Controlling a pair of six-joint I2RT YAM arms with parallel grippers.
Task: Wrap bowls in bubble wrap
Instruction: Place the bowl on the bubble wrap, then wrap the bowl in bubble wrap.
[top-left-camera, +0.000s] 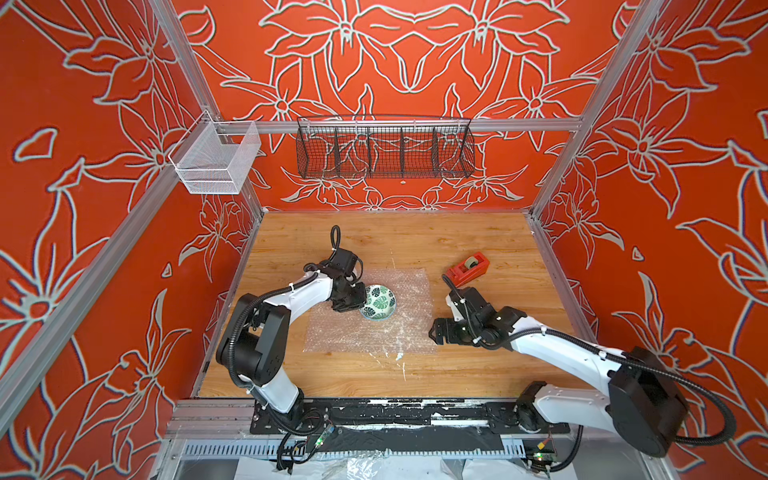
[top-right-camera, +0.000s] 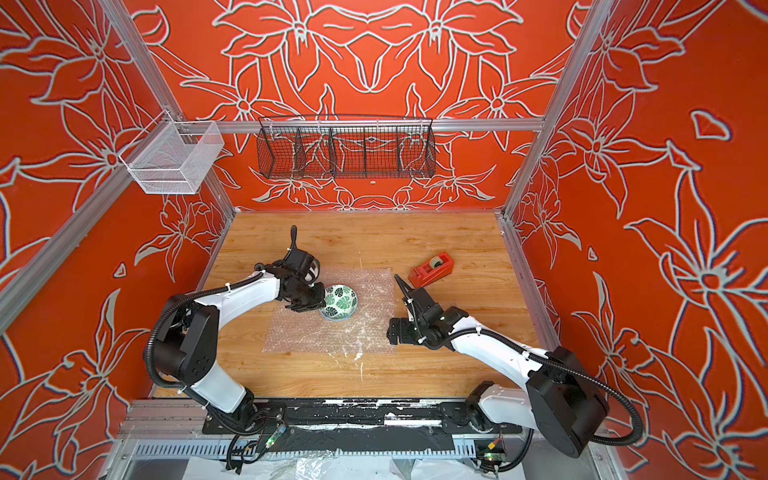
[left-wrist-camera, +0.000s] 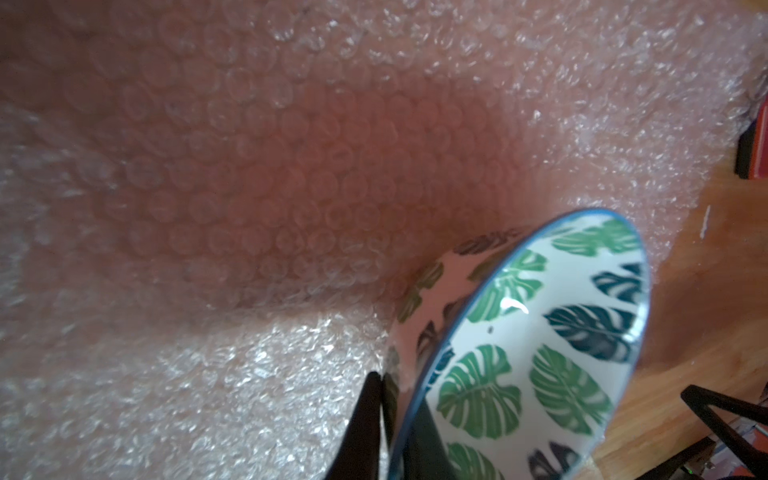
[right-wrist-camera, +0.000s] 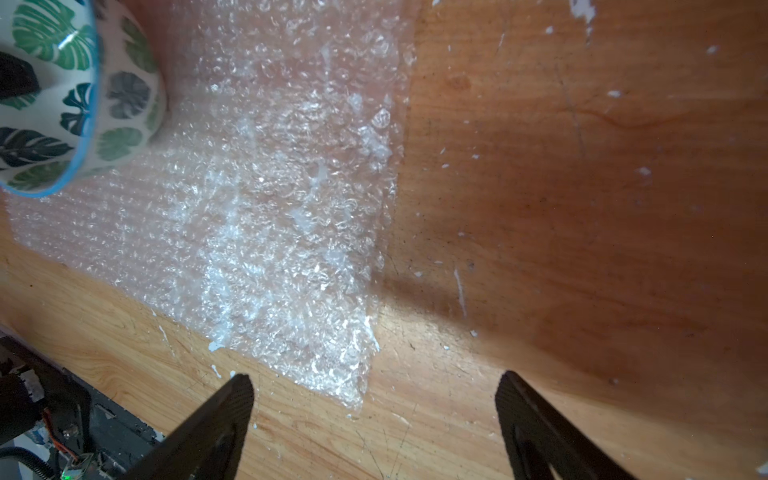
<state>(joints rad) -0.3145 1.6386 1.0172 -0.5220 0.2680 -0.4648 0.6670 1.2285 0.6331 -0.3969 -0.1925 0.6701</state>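
Patience: left pincer (top-left-camera: 363, 304) straddles rim of white leaf-printed round bowl (top-left-camera: 381, 300), grip uncertain; widen fully before retreating; right pincer (right-wrist-camera: 374, 384) gapes, clear bubble-wrap sheet (right-wrist-camera: 270, 208) just ahead.

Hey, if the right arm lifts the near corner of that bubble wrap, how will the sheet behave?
Probably floppy: the bubble wrap is a thin sheet lying flat on the table, so a lifted corner should drape. Likely light, though the bowl on it may pin the middle. Its glossy surface could slip in the jaws.
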